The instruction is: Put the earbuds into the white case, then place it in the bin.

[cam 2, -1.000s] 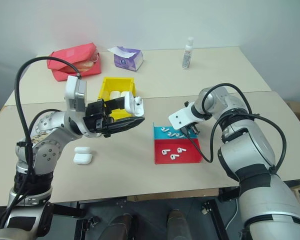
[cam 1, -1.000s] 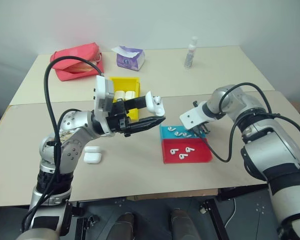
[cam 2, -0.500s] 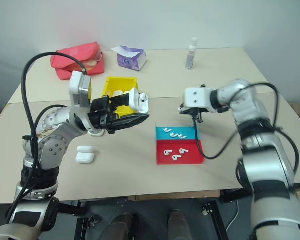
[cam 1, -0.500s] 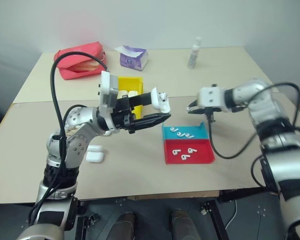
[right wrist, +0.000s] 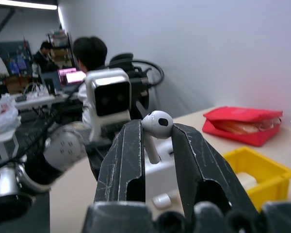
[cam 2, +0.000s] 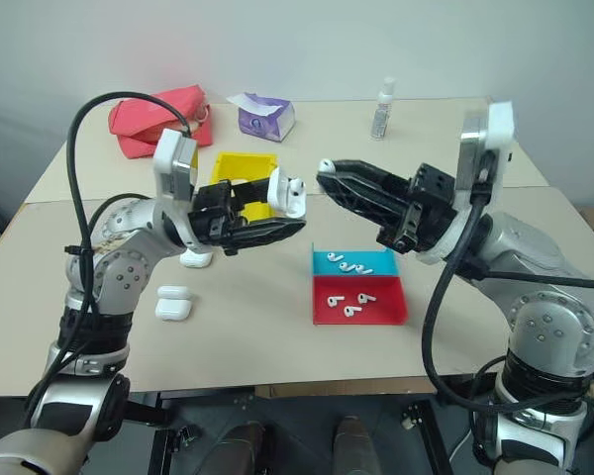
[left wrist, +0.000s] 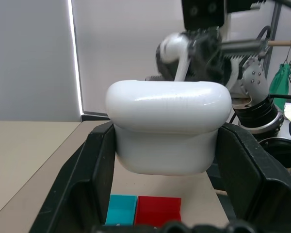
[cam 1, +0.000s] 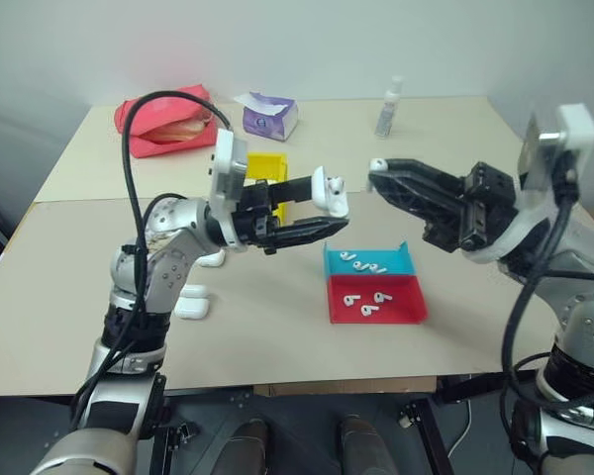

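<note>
while your left gripper clamps the white case aloft, the right gripper pinches one earbud — misalignment drops it; steady both.

pale wall, beige table, dark floor

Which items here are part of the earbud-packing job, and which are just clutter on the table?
Job:
- white case in the left gripper
- earbud pinched in the right gripper
- loose earbuds in the red tray and blue tray
- yellow bin
- spare cases on the table

Lying about:
- red pouch
- purple tissue pack
- small bottle
</note>
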Robot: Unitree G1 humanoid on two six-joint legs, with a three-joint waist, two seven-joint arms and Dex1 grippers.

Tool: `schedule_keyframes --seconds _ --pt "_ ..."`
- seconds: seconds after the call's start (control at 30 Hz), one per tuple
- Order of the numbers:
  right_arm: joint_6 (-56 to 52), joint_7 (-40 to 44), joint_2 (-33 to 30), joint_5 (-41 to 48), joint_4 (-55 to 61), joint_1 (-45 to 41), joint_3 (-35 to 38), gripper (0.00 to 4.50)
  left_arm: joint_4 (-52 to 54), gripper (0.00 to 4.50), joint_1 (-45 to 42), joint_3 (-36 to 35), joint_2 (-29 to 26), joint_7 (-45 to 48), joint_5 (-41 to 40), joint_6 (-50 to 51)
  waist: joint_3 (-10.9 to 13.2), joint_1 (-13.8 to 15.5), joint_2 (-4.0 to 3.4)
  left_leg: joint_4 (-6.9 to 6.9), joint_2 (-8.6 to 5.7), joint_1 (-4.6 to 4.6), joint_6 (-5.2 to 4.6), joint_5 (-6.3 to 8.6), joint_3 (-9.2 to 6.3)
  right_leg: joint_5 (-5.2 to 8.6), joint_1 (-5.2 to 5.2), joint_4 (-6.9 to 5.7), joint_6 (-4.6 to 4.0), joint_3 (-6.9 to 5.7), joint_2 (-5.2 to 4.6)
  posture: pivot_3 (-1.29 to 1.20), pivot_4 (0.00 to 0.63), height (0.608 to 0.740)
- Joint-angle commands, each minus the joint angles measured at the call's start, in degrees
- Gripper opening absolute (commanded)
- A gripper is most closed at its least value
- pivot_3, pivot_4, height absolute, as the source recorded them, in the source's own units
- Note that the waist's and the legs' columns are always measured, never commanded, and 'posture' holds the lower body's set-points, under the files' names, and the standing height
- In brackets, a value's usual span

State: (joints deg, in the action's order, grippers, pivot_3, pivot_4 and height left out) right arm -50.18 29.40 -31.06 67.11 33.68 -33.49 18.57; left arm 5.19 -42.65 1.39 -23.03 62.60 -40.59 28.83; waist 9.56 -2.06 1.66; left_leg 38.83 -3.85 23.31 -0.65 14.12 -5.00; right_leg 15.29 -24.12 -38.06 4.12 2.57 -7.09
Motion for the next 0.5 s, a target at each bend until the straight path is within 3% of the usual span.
schedule_keyframes --seconds 0.03,0.5 --pt "0.22 -5.88 0.51 4.31 4.25 -0.84 -2.47 0.62 0.04 2.77 -1.71 0.42 1.31 0.47 -0.15 -0.70 0.00 -0.06 0.00 0.01 0.00 0.03 -0.01 0.01 0.00 0.00 -0.01 -0.02 0.00 -0.01 0.00 0.00 0.150 0.740" --pt "2.62 -7.68 -2.52 5.21 3.63 1.32 -4.60 0.62 0.48 2.77 -1.73 0.01 1.71 0.14 -0.14 -0.64 0.00 -0.19 0.00 0.04 -0.01 0.07 -0.05 0.02 0.07 -0.02 -0.02 0.00 0.03 -0.01 0.01 0.00 0.150 0.740"
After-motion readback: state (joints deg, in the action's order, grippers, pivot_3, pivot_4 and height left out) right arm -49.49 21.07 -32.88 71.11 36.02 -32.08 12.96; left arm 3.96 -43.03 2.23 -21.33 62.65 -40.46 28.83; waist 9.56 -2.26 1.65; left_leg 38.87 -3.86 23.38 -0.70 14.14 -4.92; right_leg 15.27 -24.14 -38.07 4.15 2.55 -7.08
